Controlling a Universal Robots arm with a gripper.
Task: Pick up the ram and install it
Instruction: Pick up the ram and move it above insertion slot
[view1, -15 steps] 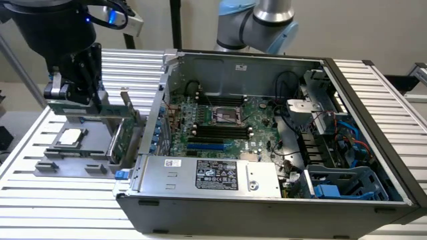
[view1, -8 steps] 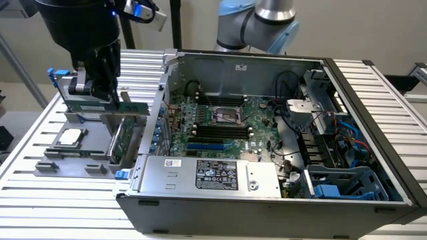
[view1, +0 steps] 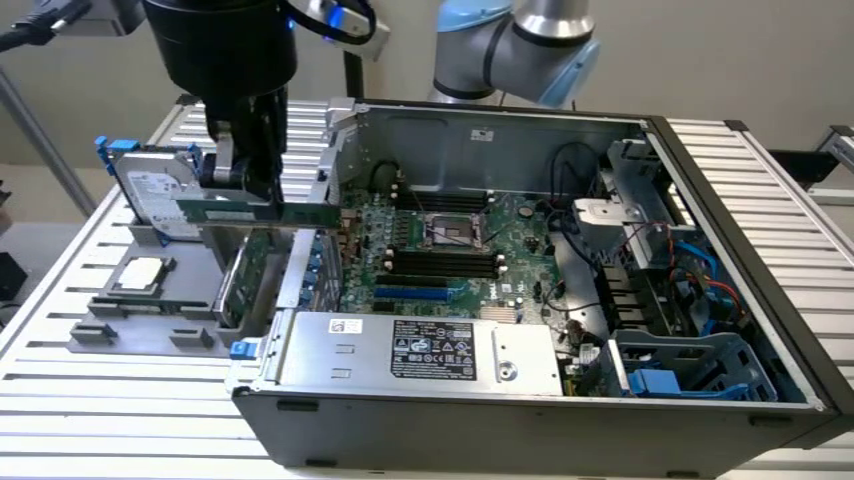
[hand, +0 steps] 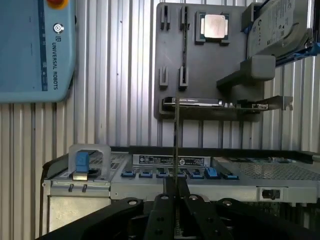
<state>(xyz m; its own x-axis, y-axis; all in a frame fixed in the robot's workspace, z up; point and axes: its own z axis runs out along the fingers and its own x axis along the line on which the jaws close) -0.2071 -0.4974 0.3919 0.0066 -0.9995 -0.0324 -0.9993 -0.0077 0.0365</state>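
Tool: black two-finger tool (view1: 252, 192) (hand: 176, 194), clamped on the long narrow green ram stick with black chips (view1: 307, 214) (hand: 176, 145), gripping near its middle.
Ram position: held in the air, lying level lengthwise in the exterior view. The wrist view sees it edge-on as a thin line between the fingers (hand: 164, 210).
Ram vs case: by the wall on the exterior view's left of the open grey metal computer case (view1: 534, 150). One end points toward the green motherboard (view1: 514, 235). Well apart from the black motherboard slots (view1: 434, 262).
Below ram: broad green expansion card with metal bracket (view1: 247, 275) (hand: 220, 103), standing on edge in the grey plastic parts holder (view1: 134, 330) (hand: 200, 65), not touching the ram.
Holder contents: square silver processor chip (view1: 140, 273) (hand: 214, 26); silver hard drive in blue rails (view1: 147, 185) (hand: 280, 22), leaning.
Open room: case is open on top. Dark cables (view1: 587, 225) crowd the exterior view's right side. Silver power supply box (view1: 414, 350) runs along the near case edge.
Tabletop: slatted metal tabletop (view1: 107, 400) (hand: 115, 75), bare strips around the holder.
Writing: "UNIVERSAL ROBOTS" on a light-blue panel (hand: 35, 50). The black label on the power supply has print too small to read.
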